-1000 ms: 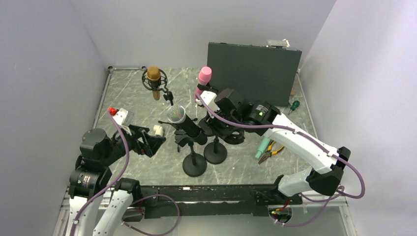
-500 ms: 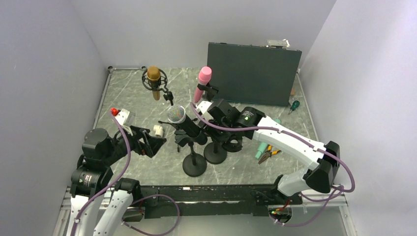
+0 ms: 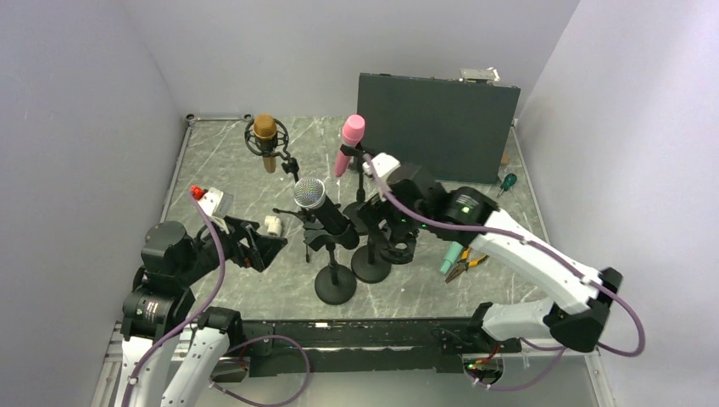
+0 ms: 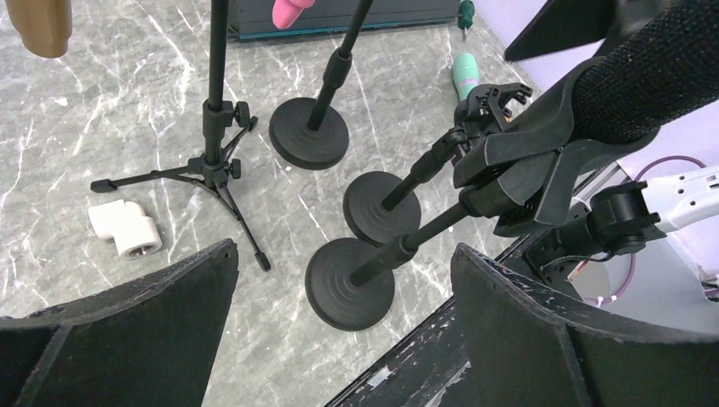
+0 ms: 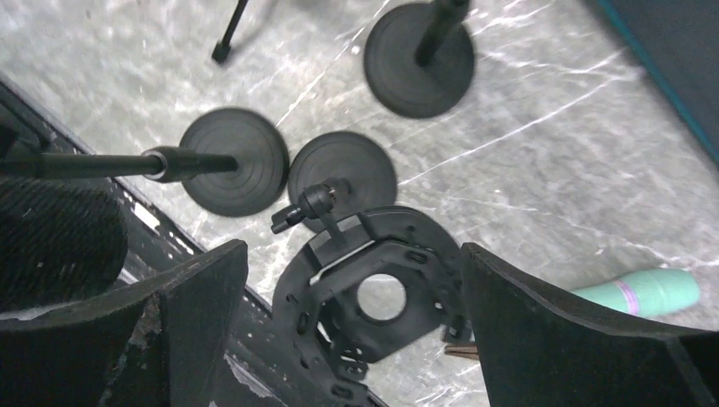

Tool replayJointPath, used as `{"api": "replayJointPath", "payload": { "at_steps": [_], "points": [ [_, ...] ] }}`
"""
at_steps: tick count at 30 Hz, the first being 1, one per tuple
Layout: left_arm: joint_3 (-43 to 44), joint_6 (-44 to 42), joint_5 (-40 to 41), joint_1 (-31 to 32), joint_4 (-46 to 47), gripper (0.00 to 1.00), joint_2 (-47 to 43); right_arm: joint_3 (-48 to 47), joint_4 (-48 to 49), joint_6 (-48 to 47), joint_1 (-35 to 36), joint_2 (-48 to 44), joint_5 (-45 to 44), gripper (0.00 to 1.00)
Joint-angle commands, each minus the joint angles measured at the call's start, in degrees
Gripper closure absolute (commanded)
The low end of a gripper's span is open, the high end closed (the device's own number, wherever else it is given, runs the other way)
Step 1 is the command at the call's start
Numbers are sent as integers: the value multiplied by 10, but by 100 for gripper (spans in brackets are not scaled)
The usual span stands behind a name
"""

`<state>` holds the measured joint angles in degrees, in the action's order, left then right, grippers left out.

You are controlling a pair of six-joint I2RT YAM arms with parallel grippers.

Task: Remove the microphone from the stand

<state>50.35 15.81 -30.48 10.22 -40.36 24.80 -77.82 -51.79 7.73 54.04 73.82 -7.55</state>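
Near left: left gripper (image 3: pixel 259 244), jaws spread wide, gripping nothing, hanging just left of a white elbow (image 3: pixel 272 225). Far left: brown mic (image 3: pixel 266 134) hanging in its ring on a tripod. Middle: silver mic (image 3: pixel 320 206) clipped to its stand, tilted; farther back, pink mic (image 3: pixel 349 140) leaning on its own stand. Right of those: right gripper (image 5: pixel 360 331), jaws wide apart, holding nothing, poised over an empty ring mount (image 5: pixel 424 263). Farther right: teal mic (image 5: pixel 644 291) lying flat on the table (image 3: pixel 254 170), off any stand, beside pliers (image 3: pixel 466 264).

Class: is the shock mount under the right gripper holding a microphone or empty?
Empty: table shows through the centre of the shock mount.
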Motion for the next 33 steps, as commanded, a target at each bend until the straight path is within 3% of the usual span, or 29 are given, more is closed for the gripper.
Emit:
{"api": "replayJointPath", "payload": {
  "at_steps": [1, 5, 13, 20, 27, 33],
  "points": [
    [13, 10, -20, 2, 28, 1, -5, -31, 18, 21, -17, -65, -48, 1],
    [8, 16, -31, 1, 39, 1, -6, -37, 17, 13, -23, -86, -50, 0],
    [-19, 29, -78, 1, 80, 1, -18, -22, 106, -37, -24, -155, 149, 0],
    [-29, 31, -136, 2, 120, 1, -33, -40, 132, -34, -18, -109, 297, 0],
    [-55, 46, -223, 4, 188, 1, -35, -46, 203, -17, 15, -86, 307, 0],
    [-60, 54, -230, 13, 205, 1, -29, -77, 217, -11, 32, -52, 255, 0]
  ]
}}
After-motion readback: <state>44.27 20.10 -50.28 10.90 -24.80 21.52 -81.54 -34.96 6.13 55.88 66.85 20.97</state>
